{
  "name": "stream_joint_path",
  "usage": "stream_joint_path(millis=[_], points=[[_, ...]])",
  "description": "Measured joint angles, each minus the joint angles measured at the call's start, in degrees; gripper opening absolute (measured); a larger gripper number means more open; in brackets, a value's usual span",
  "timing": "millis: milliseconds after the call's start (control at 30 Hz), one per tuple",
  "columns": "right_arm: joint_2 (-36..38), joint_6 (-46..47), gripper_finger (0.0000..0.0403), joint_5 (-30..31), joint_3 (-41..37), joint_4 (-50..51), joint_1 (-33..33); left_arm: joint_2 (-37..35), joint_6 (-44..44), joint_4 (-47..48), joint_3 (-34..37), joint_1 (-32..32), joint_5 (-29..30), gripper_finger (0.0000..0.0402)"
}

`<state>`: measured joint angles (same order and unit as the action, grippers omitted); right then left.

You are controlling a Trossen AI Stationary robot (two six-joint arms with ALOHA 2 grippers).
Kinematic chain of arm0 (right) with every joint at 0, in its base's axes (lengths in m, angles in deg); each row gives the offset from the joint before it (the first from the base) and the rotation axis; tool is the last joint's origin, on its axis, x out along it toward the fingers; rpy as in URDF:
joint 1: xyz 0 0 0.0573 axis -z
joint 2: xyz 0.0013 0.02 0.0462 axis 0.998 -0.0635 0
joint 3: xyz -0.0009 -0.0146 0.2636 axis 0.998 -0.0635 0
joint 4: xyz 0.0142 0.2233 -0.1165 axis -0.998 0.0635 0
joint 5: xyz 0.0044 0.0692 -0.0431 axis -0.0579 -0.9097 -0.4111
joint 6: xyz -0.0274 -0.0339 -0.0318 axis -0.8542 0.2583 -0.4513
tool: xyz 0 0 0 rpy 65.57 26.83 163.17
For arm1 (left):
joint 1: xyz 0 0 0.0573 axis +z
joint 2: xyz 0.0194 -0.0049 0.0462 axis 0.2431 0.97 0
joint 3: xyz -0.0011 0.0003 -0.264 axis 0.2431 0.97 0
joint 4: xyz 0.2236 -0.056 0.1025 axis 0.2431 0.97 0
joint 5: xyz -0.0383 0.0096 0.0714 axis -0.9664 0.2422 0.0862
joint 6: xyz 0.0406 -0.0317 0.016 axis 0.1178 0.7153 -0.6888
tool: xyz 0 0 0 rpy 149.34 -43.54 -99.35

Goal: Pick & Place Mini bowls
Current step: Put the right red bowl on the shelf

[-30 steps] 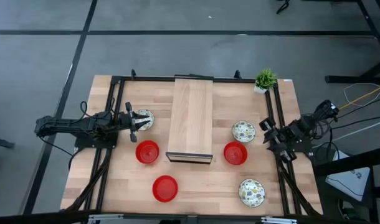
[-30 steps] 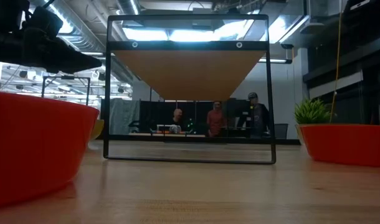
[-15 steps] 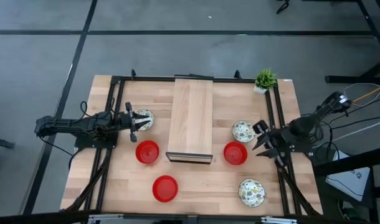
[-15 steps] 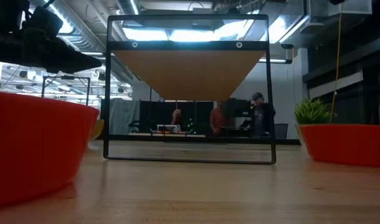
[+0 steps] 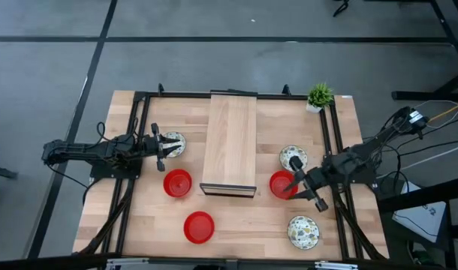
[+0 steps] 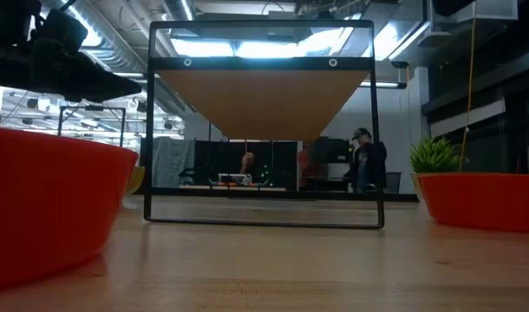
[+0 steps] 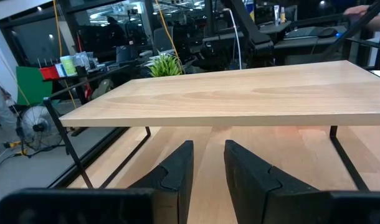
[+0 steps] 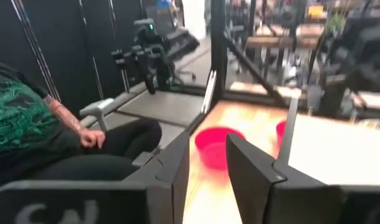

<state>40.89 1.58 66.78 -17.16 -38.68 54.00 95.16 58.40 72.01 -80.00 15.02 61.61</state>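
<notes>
Three red mini bowls (image 5: 177, 182) (image 5: 199, 226) (image 5: 281, 183) and three patterned white ones (image 5: 178, 141) (image 5: 290, 155) (image 5: 302, 231) rest on their bases on the wooden table. My right gripper (image 5: 295, 178) is open and held level above the table, over the right red bowl and the edge of the patterned bowl behind it. Its wrist view shows nothing between the fingers (image 8: 207, 152). My left gripper (image 5: 167, 145) waits at the left, open and level above the left patterned bowl, with nothing between its fingers (image 7: 209, 149).
A wooden riser (image 5: 230, 142) on a black metal frame (image 6: 264, 130) runs down the table's middle between the two groups of bowls. A small potted plant (image 5: 319, 95) stands at the far right corner. A seated person (image 8: 34, 130) shows beyond the table's front side.
My right gripper has swung out from the table's right edge toward the middle. It now stands over the right red bowl, and its fingers have stayed apart. The bowls have not moved.
</notes>
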Motion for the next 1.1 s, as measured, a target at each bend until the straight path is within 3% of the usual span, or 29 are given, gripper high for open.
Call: stream_joint_path(millis=[433,733,1100], points=[[-10.21,12.31,0.0106,-0.26,2.04,3.90,0.00,-0.01,0.00,0.01,-0.01,0.00,-0.01,0.0086],[-15.04,13.64,0.0106,-1.99,2.06,5.64,-0.02,-0.02,-0.02,0.00,-0.02,0.02,0.00,0.0086],[-21.50,20.91,0.0106,3.03,2.06,10.02,-0.02,-0.01,0.00,0.01,0.00,0.01,-0.02,0.0086]])
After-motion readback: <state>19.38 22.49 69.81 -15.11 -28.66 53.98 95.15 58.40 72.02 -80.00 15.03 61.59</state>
